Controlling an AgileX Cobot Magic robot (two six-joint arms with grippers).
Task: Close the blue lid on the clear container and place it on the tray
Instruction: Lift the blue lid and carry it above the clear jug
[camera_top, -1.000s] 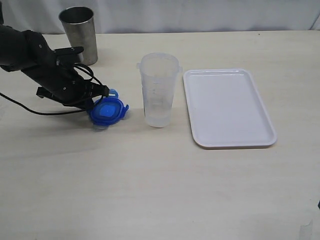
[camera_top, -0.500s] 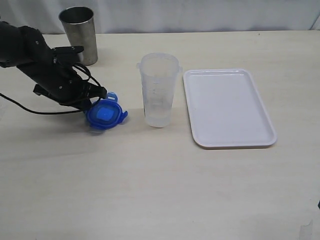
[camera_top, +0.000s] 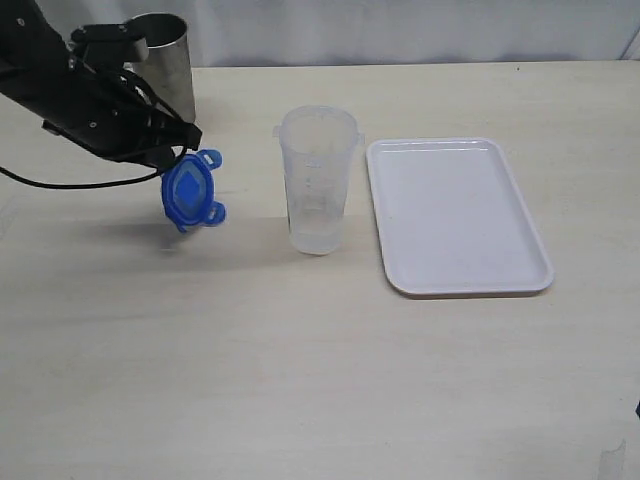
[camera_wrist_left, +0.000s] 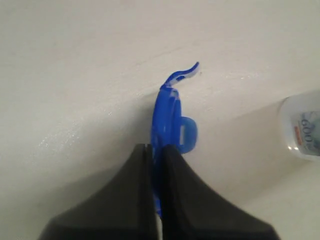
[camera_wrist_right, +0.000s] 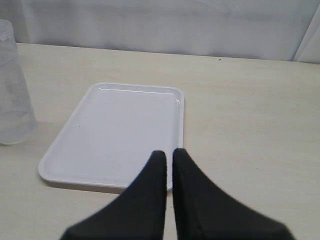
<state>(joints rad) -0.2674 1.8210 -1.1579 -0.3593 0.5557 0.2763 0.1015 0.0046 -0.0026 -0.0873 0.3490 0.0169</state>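
Observation:
My left gripper (camera_top: 183, 157) is shut on the blue lid (camera_top: 190, 192), which hangs tilted on edge above the table, left of the clear container (camera_top: 318, 185). In the left wrist view the lid (camera_wrist_left: 168, 112) is pinched edge-on between the black fingers of that gripper (camera_wrist_left: 157, 150), and the container's base (camera_wrist_left: 303, 127) shows at the frame edge. The container stands upright and open beside the white tray (camera_top: 455, 215). In the right wrist view my right gripper (camera_wrist_right: 170, 154) is shut on nothing, hovering near the tray's (camera_wrist_right: 125, 125) corner, with the container (camera_wrist_right: 12, 90) beyond it.
A grey metal cup (camera_top: 168, 60) stands at the back left, partly behind the left arm. A black cable (camera_top: 60, 184) trails from that arm over the table. A pale wall runs along the table's far edge.
The left gripper has risen with the blue lid. The lid left the table and swung from nearly flat to hanging on edge.

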